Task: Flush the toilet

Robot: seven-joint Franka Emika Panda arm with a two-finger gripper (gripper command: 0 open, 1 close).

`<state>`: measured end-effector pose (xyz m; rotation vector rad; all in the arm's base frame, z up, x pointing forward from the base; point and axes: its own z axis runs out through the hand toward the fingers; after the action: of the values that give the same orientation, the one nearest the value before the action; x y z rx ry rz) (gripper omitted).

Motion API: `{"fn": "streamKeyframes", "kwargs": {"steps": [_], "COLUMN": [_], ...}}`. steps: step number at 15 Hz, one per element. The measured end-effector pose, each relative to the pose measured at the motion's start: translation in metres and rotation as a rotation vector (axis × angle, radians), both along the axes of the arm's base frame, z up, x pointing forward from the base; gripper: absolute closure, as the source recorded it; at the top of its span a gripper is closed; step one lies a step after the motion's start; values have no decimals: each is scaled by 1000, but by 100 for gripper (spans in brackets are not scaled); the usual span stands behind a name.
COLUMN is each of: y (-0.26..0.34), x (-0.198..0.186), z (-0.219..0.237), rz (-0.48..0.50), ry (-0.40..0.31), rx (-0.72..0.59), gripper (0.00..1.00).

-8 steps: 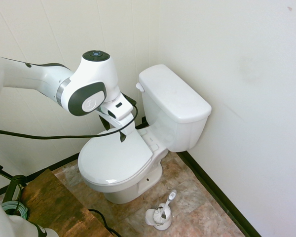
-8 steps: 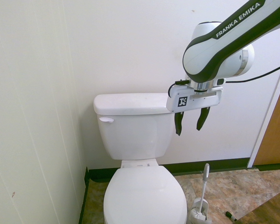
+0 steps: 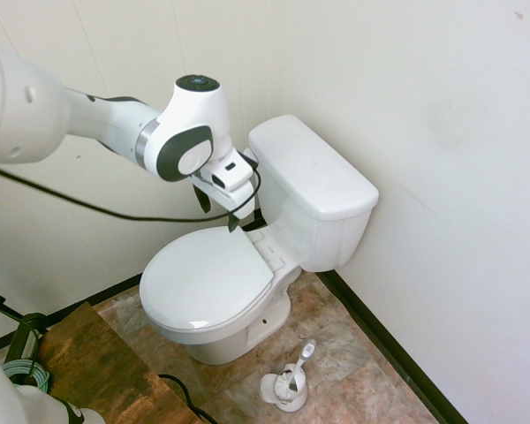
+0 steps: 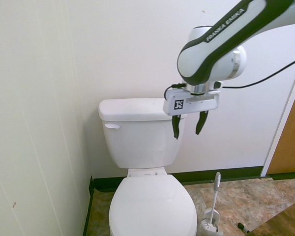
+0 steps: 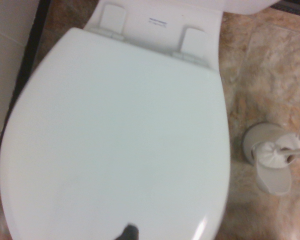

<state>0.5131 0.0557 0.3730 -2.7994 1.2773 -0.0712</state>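
The white toilet (image 3: 314, 190) stands in the corner, its oval seat lid (image 3: 208, 278) down. The small white flush lever (image 4: 111, 126) sits on the tank front at the upper left in the second exterior view. In the first exterior view I cannot make the lever out behind the gripper. My gripper (image 4: 188, 125) hangs open, fingers pointing down, empty, in front of the tank's other end and above the back of the lid. It shows as well in the first exterior view, where the gripper (image 3: 216, 212) is close beside the tank. The wrist view looks straight down on the seat lid (image 5: 115, 145).
A white toilet brush in its holder (image 3: 290, 384) stands on the floor beside the bowl, and the brush holder (image 5: 270, 157) shows in the wrist view too. Walls close in behind and on the lever side. A brown wooden board (image 3: 88, 362) lies at the front.
The gripper has moved up and toward the tank, closer to the lever side. Its fingers stay open.
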Motion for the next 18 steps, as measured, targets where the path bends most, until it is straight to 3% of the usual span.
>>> {"fn": "streamKeyframes", "kwargs": {"steps": [7, 11, 12, 18], "y": [96, 130, 137, 140], "x": [130, 178, 186, 233], "z": [-15, -28, -31, -47], "rz": [-35, -42, -45, -77], "ry": [-70, -124, -133, -160], "rx": [51, 67, 71, 76], "gripper": [0, 0, 100, 100]}}
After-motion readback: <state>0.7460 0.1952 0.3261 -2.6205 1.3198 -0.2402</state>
